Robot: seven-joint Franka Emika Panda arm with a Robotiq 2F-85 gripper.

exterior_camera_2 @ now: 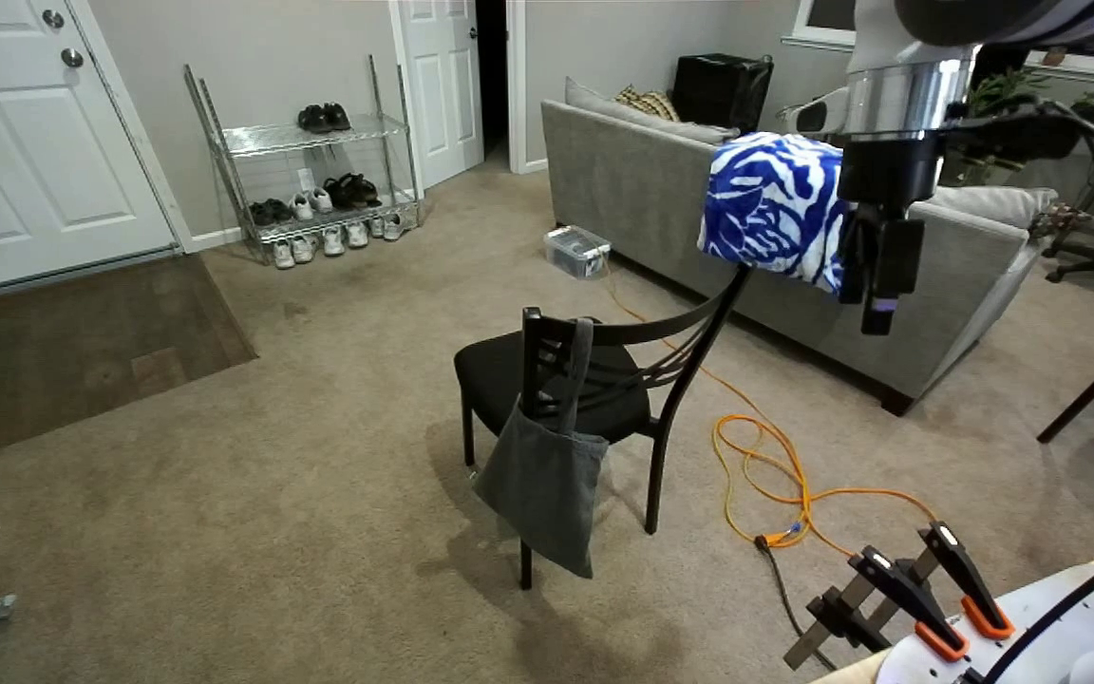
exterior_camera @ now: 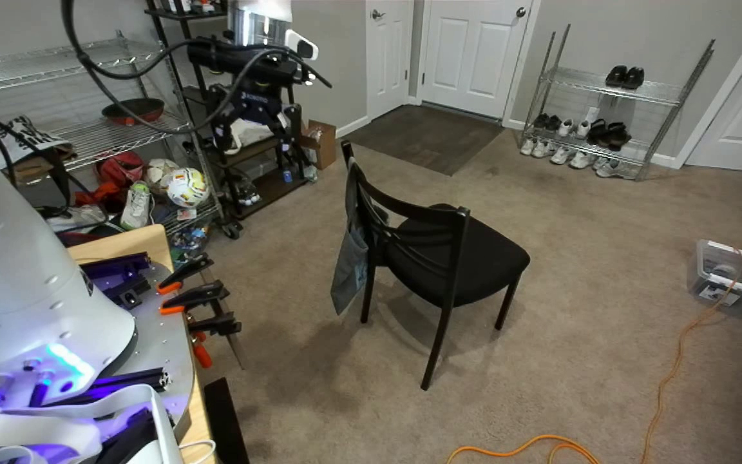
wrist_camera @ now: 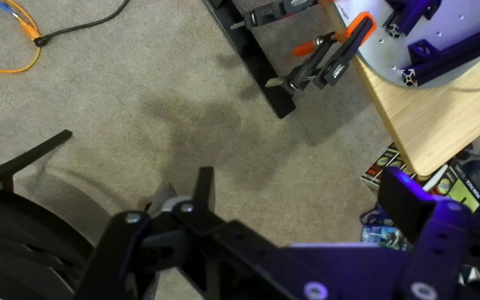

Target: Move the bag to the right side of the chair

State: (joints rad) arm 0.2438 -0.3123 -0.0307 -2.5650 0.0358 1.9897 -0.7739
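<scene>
Grey fabric tote (exterior_camera_2: 549, 494) hangs by handle (exterior_camera_2: 578, 370) from backrest (exterior_camera_2: 644, 333) of black chair (exterior_camera: 474, 261); pincer (wrist_camera: 304, 189) released, jaws wide apart, carpet (wrist_camera: 111, 91) showing between.

In an exterior view, gripper (exterior_camera: 256, 136) hung in mid-air, jaws apart. Grey bag (exterior_camera: 350, 265) was lower right of jaws, well apart, hanging from the back of the black chair (exterior_camera: 474, 261), at the end nearest jaws. Chair stood upright on carpet (exterior_camera: 603, 277). White ball (exterior_camera: 188, 187) sat lower left of jaws on wire shelving (exterior_camera: 81, 61). Clamps (exterior_camera: 196, 295) were below jaws at the edge of the tabletop (exterior_camera: 127, 243). Shoe rack (exterior_camera: 580, 78) stood far right of jaws.
</scene>
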